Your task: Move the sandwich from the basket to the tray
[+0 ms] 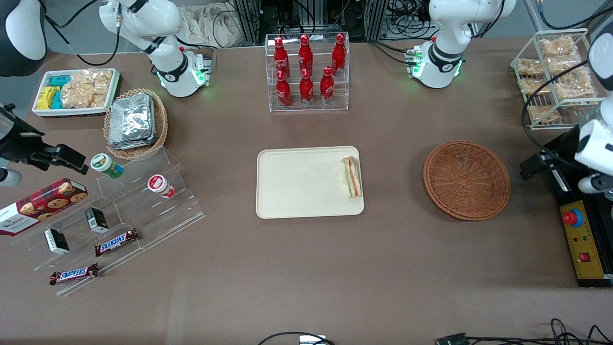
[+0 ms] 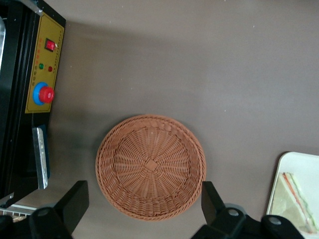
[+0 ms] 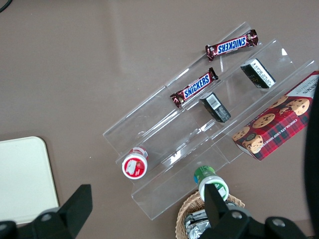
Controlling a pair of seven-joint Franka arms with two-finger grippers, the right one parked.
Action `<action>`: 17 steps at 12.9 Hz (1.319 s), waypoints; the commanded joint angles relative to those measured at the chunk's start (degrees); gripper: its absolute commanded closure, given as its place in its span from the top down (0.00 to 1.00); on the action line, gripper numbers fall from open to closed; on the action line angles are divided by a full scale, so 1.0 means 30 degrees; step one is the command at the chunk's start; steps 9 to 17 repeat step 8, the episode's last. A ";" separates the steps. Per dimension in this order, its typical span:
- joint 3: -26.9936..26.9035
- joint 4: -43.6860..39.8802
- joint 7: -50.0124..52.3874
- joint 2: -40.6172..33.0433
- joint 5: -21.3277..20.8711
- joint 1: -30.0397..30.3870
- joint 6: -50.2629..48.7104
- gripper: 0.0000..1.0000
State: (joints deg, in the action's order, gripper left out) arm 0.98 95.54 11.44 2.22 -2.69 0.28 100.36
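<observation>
The sandwich [image 1: 351, 177] lies on the cream tray [image 1: 297, 184], at the tray's end toward the basket. The reddish-brown wicker basket [image 1: 467, 179] holds nothing. My left gripper [image 1: 535, 167] hangs raised above the table, beside the basket toward the working arm's end, near the control box. In the left wrist view the gripper [image 2: 143, 204] is open and empty. Its two black fingers [image 2: 75, 199] stand wide apart, well above the basket [image 2: 150, 149]. That view also shows the tray's corner [image 2: 294, 162] with the sandwich [image 2: 297, 201] on it.
A clear rack of red bottles [image 1: 306, 72] stands farther from the camera than the tray. A black and yellow control box [image 1: 582, 244] and a wire rack of snack packets [image 1: 558, 76] stand toward the working arm's end. A tan basket of foil packets [image 1: 134, 122] and an acrylic stand [image 1: 124, 215] lie toward the parked arm's end.
</observation>
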 commanded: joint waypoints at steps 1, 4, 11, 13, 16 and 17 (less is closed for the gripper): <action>-0.0297 0.0442 -0.0266 -0.0918 0.0281 -0.0211 0.0443 1.00; -0.0675 0.0030 -0.0708 -0.0801 0.0049 -0.1404 0.0442 1.00; -0.1440 -0.0176 -0.0618 -0.0771 -0.0100 -0.2409 0.0032 1.00; -0.1440 -0.0176 -0.0618 -0.0771 -0.0100 -0.2409 0.0032 1.00; -0.1440 -0.0176 -0.0618 -0.0771 -0.0100 -0.2409 0.0032 1.00; -0.1440 -0.0176 -0.0618 -0.0771 -0.0100 -0.2409 0.0032 1.00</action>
